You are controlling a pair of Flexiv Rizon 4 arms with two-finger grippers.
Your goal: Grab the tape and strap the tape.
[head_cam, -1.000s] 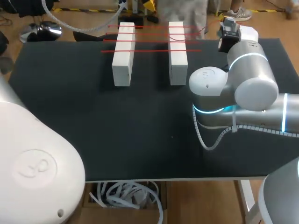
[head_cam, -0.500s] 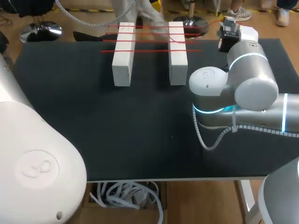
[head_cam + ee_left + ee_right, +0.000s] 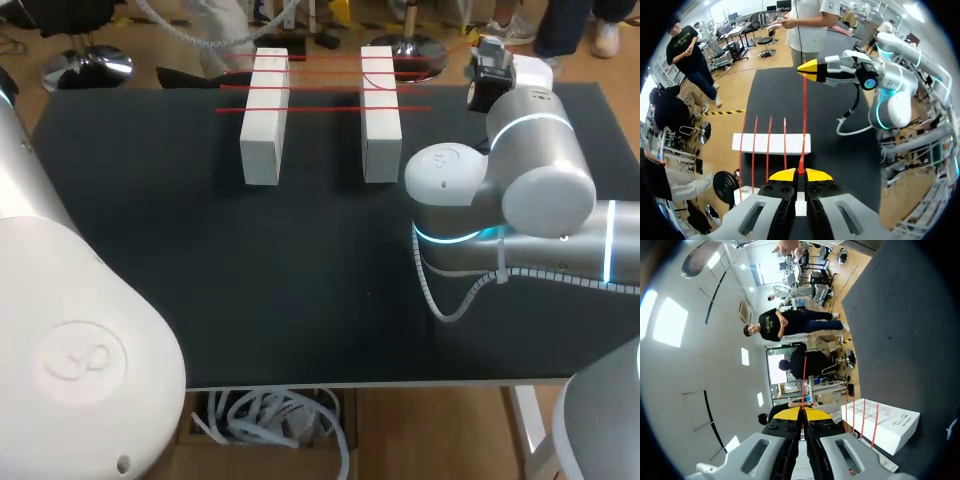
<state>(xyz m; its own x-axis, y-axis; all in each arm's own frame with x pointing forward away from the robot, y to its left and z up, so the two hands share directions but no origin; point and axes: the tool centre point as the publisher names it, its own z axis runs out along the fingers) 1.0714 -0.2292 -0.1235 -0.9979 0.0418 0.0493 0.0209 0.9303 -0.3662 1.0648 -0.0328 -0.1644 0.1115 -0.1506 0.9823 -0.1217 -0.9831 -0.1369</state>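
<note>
Two white blocks (image 3: 265,115) (image 3: 380,110) lie side by side at the far end of the black table (image 3: 250,280). Several red tape strands (image 3: 320,87) run across both. In the left wrist view my left gripper (image 3: 801,173) is shut on a red tape strand (image 3: 803,120) that runs straight ahead, over a white block (image 3: 771,143), to my right gripper (image 3: 807,70). The right wrist view shows my right gripper (image 3: 802,413) shut on the same thin red tape (image 3: 803,380), with a block (image 3: 885,426) beside it. My right arm (image 3: 530,130) stands at the table's far right.
The bulky white body of my left arm (image 3: 70,330) fills the near left corner. A large stretch of black table lies between the blocks and the near edge. Loose white cable (image 3: 270,415) hangs under the front edge.
The white link of my left arm has risen a little along the view's left edge. The blocks, the strands and my right arm stay where they were.
</note>
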